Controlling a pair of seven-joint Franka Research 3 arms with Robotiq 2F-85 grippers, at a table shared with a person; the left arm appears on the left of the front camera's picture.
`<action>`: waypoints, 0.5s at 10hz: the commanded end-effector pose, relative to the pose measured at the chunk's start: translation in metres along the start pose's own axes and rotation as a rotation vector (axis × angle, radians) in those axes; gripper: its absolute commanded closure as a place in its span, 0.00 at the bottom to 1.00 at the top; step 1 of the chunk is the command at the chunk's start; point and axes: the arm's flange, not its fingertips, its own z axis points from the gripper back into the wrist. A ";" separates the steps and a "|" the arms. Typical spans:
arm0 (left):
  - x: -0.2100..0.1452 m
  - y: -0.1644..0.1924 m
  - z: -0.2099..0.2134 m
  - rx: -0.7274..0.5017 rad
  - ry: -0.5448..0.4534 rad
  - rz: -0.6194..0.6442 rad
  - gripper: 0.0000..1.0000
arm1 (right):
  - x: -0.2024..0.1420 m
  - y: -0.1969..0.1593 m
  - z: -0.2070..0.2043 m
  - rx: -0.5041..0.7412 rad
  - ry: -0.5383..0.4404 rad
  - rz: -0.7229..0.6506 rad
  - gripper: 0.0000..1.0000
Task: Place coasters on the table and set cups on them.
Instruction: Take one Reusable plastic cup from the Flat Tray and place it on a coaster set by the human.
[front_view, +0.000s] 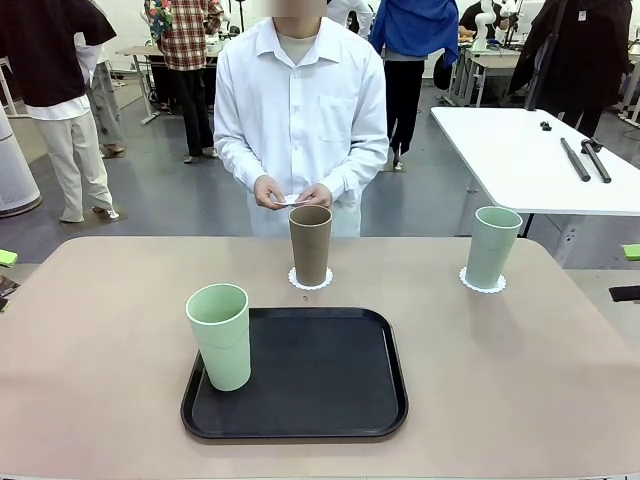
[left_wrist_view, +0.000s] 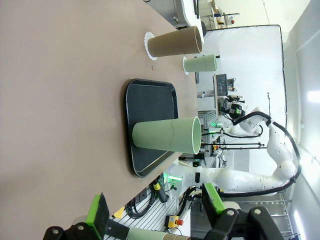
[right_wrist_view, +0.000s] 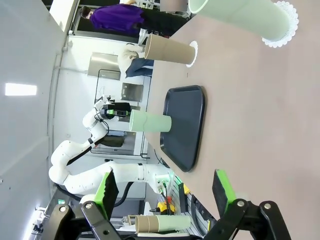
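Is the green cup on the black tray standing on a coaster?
No, the mint cup rests with its base straight on the bare black tray.

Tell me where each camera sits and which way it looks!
Front: between the arms, facing the person across the table; their hands show.
Left wrist: on the left arm, past the open left gripper toward the tray.
Right wrist: on the right arm, past the open right gripper toward the tray.
Shared: tray, three cups.

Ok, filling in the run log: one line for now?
brown cup, far green cup: on coasters; near green cup: on tray; left gripper, right gripper: open
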 end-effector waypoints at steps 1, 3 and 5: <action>0.000 -0.001 0.001 -0.012 -0.008 -0.001 0.00 | -0.006 0.001 0.000 0.002 -0.015 0.003 0.00; 0.000 -0.001 0.001 -0.012 -0.008 -0.001 0.00 | -0.006 0.001 0.000 0.002 -0.015 0.003 0.00; 0.000 -0.001 0.001 -0.012 -0.008 -0.001 0.00 | -0.006 0.001 0.000 0.002 -0.015 0.003 0.00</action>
